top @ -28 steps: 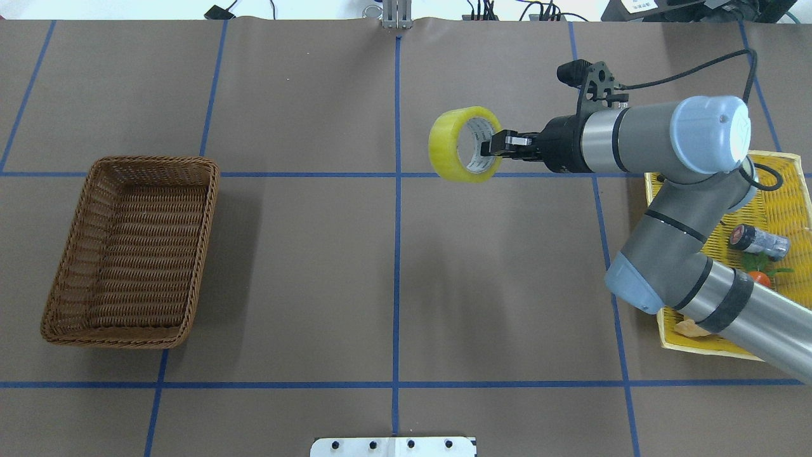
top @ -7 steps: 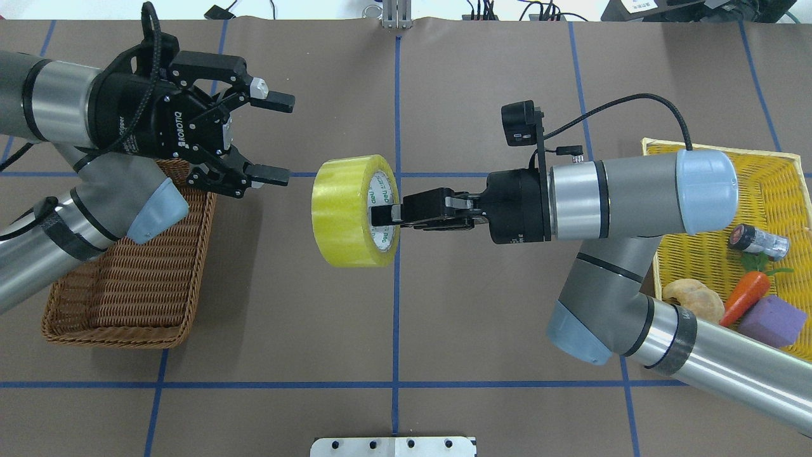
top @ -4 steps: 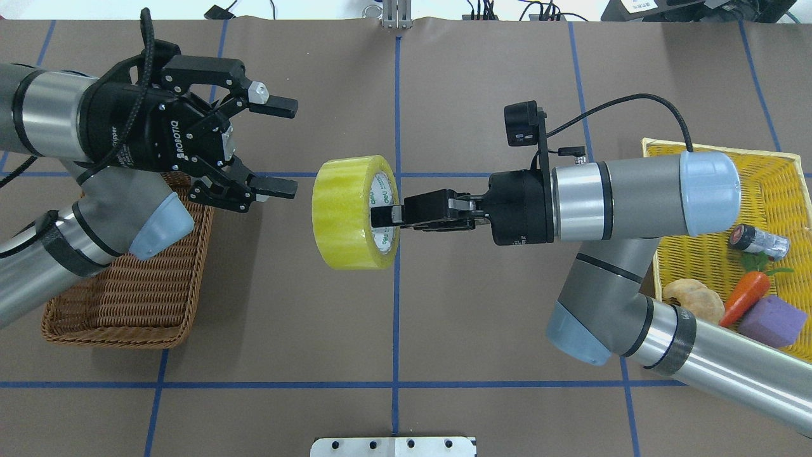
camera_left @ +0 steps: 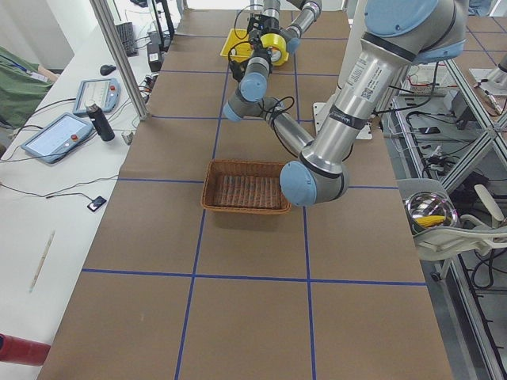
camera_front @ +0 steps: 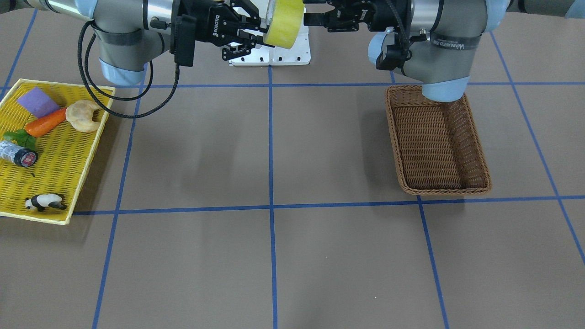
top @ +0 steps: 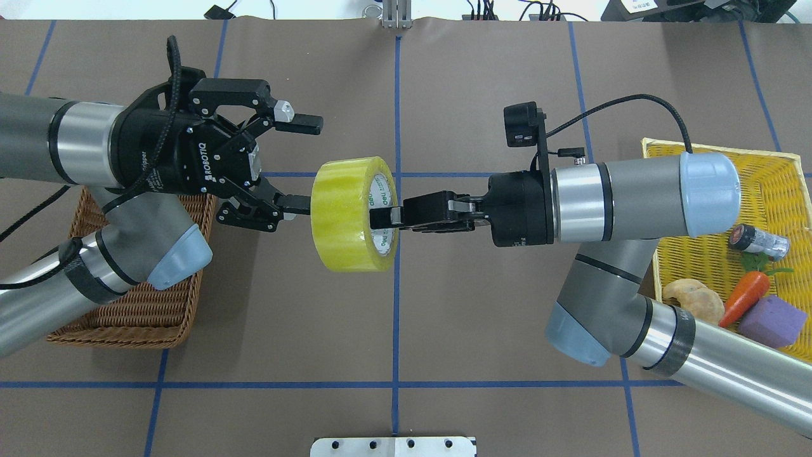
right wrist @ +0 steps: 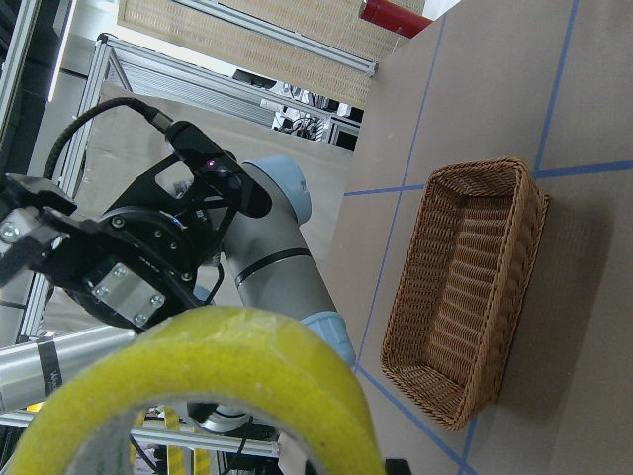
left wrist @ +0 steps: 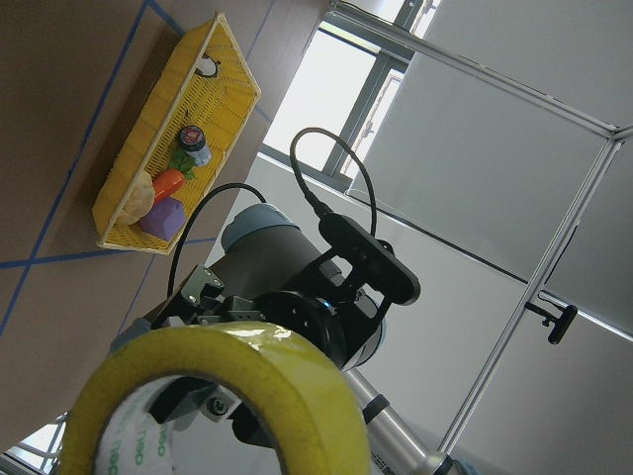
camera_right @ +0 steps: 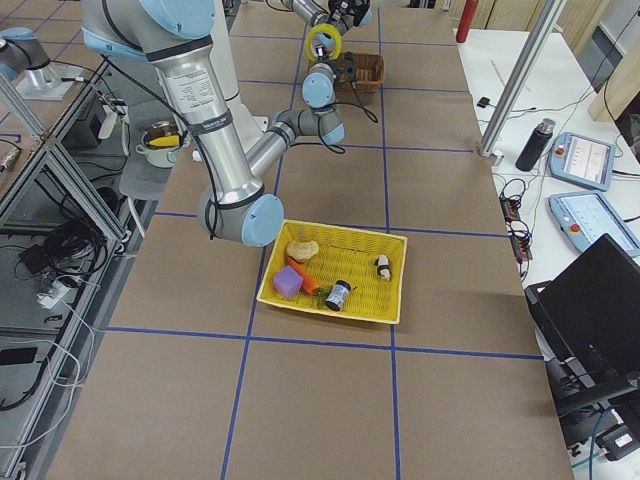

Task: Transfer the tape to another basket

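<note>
Right pincer [top: 382,219] pinching the tape [top: 346,212] above the surface [top: 482,317]; left pincer [top: 312,164] spread, one finger apparently touching the tape.

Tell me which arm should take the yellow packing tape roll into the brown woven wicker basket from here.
Left, likely. The open left gripper sits beside the yellow tape roll, and the brown wicker basket lies under that arm. The right gripper, shut on the roll, reaches only mid-table.
</note>
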Robot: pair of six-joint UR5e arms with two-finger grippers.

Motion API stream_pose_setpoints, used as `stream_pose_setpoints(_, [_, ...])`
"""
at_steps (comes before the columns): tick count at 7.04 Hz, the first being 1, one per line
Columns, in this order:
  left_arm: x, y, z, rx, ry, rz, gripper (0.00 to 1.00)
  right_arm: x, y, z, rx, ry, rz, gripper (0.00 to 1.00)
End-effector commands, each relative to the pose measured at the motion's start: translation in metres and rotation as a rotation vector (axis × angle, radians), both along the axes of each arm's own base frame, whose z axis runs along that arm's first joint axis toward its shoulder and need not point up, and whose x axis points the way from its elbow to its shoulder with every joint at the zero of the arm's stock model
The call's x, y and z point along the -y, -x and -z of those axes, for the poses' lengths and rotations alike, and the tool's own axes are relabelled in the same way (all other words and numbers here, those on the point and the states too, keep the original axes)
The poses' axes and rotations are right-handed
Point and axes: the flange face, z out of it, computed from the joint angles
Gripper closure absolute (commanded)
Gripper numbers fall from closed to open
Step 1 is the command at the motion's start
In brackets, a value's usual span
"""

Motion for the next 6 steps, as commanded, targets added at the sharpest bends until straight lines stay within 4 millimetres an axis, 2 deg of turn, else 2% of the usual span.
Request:
stream_pose_setpoints(1, [-0.0051, -0.0099, 0.0046, -0.041, 0.039, 0.012, 0.05, -0.0003, 0.0001, -0.0005, -0.001, 0.0, 0.001, 1.0])
stream_pose_setpoints(4, [-0.0093, -0.015, 0.0048, -0.045, 0.041, 0.003, 0.08, -0.0003, 0.0001, -0.0005, -0.001, 0.0, 0.001, 1.0])
stream_pose_setpoints(6, [-0.0106, -0.0187, 0.0058, -0.052, 0.051, 0.003, 0.14, -0.0003, 0.0001, -0.0005, -0.001, 0.0, 0.001, 1.0])
